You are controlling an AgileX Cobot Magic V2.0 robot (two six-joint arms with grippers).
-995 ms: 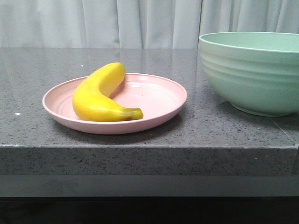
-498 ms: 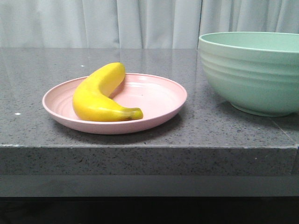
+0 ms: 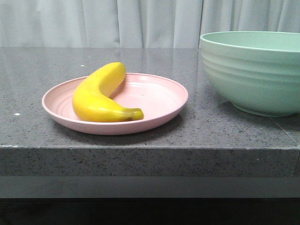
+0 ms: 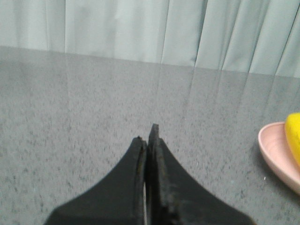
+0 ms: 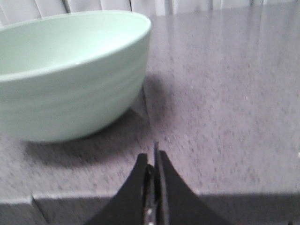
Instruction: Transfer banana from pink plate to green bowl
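Grey speckled counter [image 3: 140,154], pale curtain [image 3: 140,21] behind. Your banana [image 3: 101,96] lies on the pink plate [image 3: 159,101], the green bowl [image 3: 253,75] well apart to its right. Your left gripper [image 4: 149,140] is pressed closed on nothing; your right gripper [image 5: 152,164] likewise, near the bowl.

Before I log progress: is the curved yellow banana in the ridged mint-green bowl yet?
No. The curved yellow banana lies on the shallow pink plate; the ridged mint-green bowl stands apart.
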